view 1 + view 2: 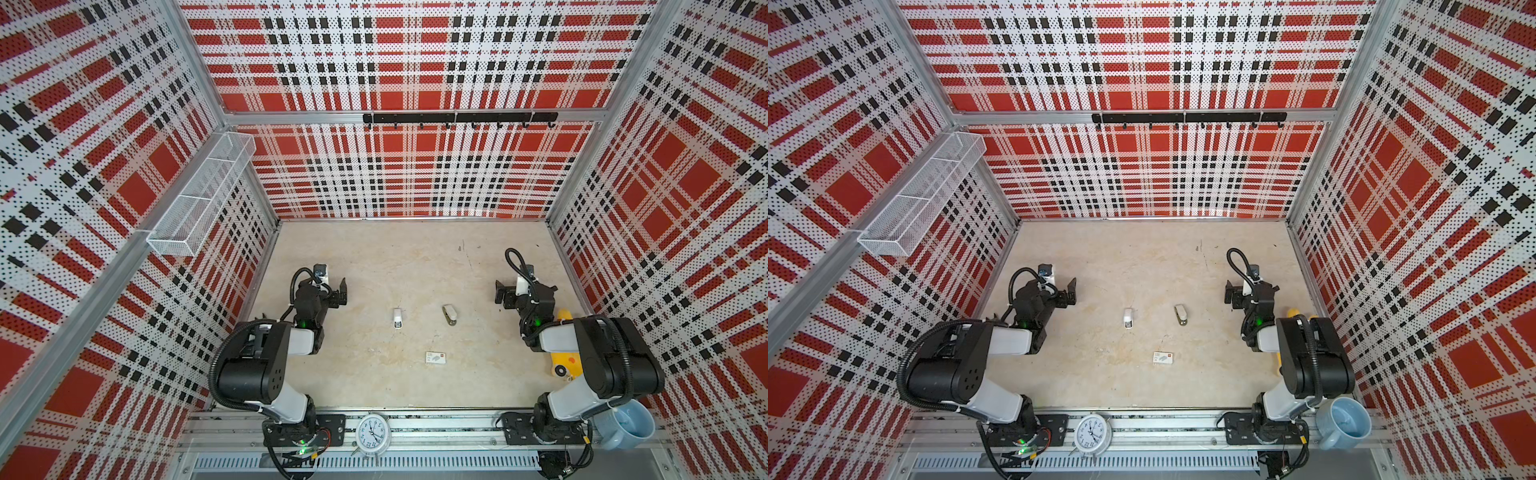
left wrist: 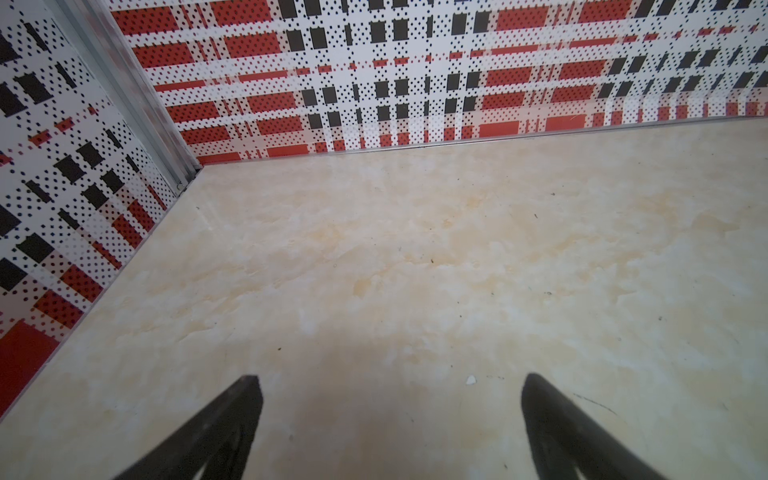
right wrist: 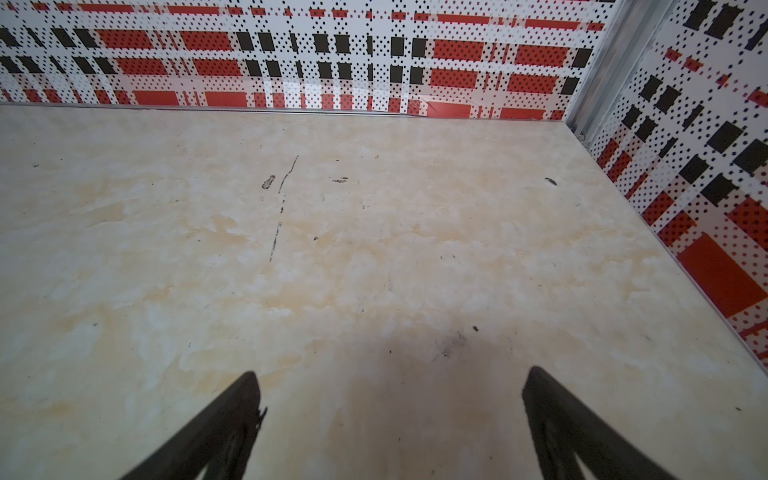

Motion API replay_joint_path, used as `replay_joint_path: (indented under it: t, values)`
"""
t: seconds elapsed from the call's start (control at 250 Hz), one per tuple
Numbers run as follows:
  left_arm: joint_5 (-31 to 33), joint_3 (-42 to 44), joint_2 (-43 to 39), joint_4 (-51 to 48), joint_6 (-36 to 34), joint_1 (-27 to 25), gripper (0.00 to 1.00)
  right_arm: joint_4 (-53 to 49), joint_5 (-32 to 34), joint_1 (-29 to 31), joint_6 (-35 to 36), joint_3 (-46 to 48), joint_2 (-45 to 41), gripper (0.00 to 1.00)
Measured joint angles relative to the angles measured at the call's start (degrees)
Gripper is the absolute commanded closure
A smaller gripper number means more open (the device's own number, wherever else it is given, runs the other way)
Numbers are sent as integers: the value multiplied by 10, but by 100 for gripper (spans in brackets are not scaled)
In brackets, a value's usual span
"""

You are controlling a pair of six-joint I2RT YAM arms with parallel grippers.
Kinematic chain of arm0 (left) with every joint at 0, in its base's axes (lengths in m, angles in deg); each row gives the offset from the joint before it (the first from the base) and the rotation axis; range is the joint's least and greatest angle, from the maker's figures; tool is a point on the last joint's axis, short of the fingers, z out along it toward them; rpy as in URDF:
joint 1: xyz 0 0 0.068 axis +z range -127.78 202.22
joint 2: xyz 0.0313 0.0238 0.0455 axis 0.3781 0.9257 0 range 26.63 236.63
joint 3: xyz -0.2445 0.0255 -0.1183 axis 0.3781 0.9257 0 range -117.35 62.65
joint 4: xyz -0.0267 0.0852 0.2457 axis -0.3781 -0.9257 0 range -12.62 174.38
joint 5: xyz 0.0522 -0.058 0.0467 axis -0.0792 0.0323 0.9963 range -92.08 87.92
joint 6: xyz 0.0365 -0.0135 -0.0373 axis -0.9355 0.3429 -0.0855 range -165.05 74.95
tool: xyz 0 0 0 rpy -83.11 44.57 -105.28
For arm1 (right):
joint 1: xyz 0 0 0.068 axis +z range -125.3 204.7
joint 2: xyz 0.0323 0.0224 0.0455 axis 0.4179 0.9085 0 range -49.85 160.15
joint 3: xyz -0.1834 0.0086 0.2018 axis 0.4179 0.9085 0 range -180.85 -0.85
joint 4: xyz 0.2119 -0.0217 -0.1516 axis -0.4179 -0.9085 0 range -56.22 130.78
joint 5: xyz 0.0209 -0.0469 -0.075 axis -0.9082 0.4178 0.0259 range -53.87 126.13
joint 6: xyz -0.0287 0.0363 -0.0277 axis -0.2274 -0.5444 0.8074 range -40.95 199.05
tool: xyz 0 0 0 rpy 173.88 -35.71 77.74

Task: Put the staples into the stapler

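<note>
The stapler (image 1: 449,314) (image 1: 1181,314), white on top with a dark base, lies mid-table, slightly right of centre. To its left lies a small white piece with a grey near end (image 1: 397,318) (image 1: 1128,318), too small to tell whether it holds the staples. No bare strip of staples can be made out. My left gripper (image 1: 342,292) (image 1: 1073,291) (image 2: 390,382) hovers open to the left of both, with nothing between its fingers. My right gripper (image 1: 500,294) (image 1: 1230,294) (image 3: 390,378) hovers open to their right, also with nothing in it. Both wrist views show only bare tabletop.
A printed white box with an orange mark (image 1: 435,357) lies nearer the front. A yellow toy (image 1: 563,357) sits under the right arm. A clock (image 1: 372,434) and a blue mug (image 1: 627,424) stand on the front rail. A wire basket (image 1: 203,195) hangs on the left wall.
</note>
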Motion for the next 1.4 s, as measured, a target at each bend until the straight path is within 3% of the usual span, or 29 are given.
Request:
replay_joint_path:
  t: [0.488, 0.664, 0.836, 0.988, 1.16, 1.401]
  values:
    - [0, 0, 0, 0, 0, 0, 1, 7, 0, 0, 0, 0, 0, 0]
    - [-29, 0, -14, -19, -7, -1, 1, 19, 28, 0, -5, 7, -12, 0]
    - [-75, -20, -71, -82, -26, -11, 1, -82, 56, 0, -18, -10, -113, 0]
    - [-116, -78, -119, -183, -44, -13, 1, -263, 64, 0, -93, -114, -176, 0]
    - [-157, -192, -148, -360, -103, -42, 1, -439, -20, -1, -154, -223, -195, 0]
    - [-161, -354, -141, -618, -225, -171, 1, -583, -210, -2, -196, -252, -152, 0]
